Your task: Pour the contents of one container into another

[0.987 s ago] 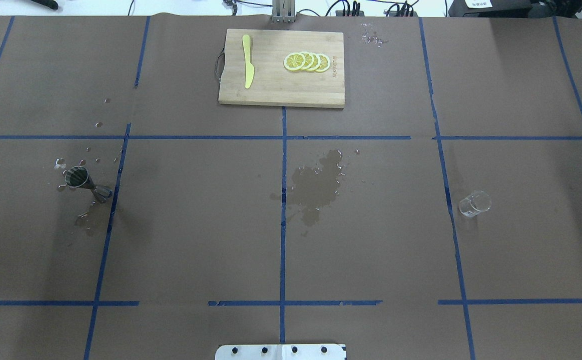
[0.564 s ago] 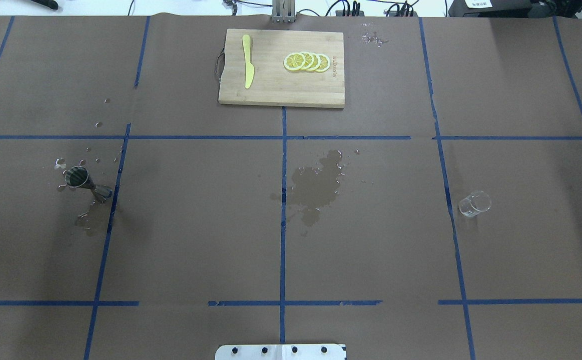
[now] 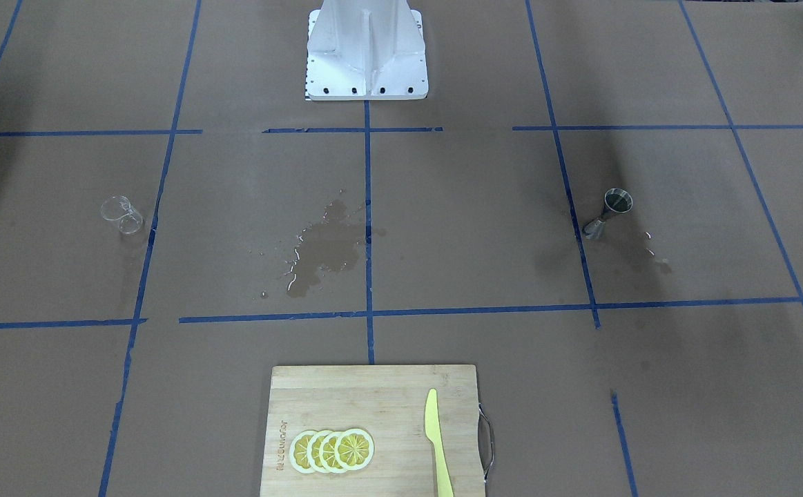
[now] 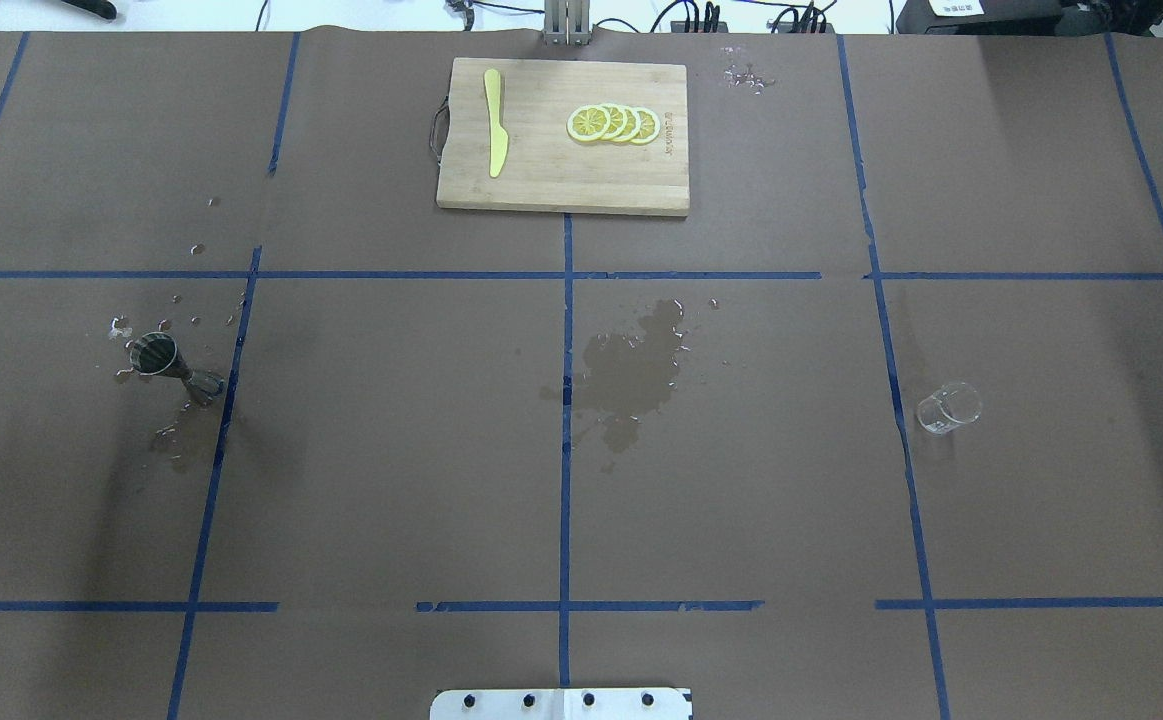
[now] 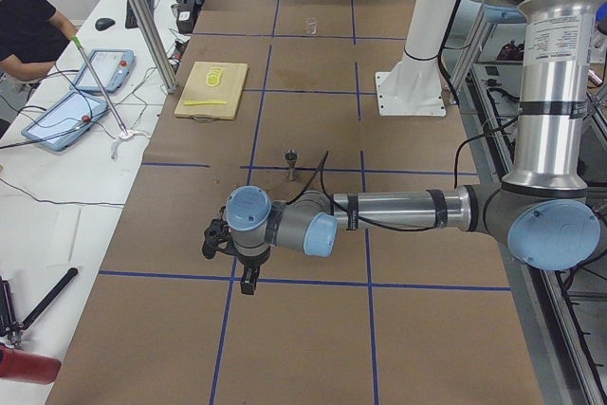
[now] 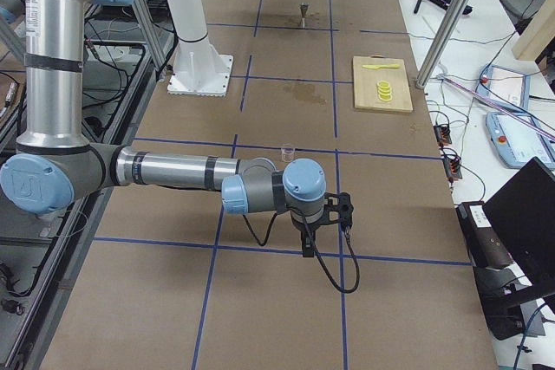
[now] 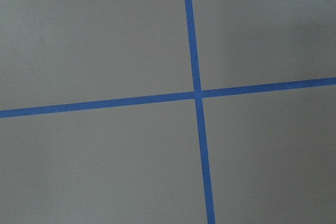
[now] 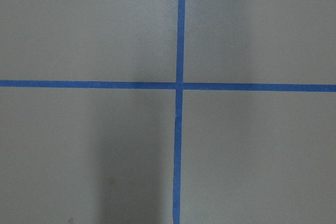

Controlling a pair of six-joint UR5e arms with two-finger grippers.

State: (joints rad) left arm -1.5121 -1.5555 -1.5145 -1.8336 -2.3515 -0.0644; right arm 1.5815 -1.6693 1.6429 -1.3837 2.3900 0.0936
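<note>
The clear glass cup (image 4: 949, 407) stands upright on the brown paper at the table's right, also seen as the cup (image 3: 121, 214) in the front-facing view. The steel jigger (image 4: 173, 367) stands upright at the left among water drops, wider cone up. No arm reaches either fixed top view. In the left side view my left gripper (image 5: 248, 282) hangs well above the near end of the table, well short of the jigger (image 5: 291, 163). In the right side view my right gripper (image 6: 306, 249) hangs likewise, short of the cup (image 6: 287, 152). I cannot tell whether either is open or shut.
A wooden cutting board (image 4: 561, 190) with lemon slices (image 4: 613, 123) and a yellow knife (image 4: 494, 122) lies at the far middle. A wet patch (image 4: 631, 375) darkens the centre. Both wrist views show only brown paper and crossing blue tape (image 7: 197, 95). The robot's base (image 3: 366, 52) stands mid-table.
The cup and the jigger have not moved.
</note>
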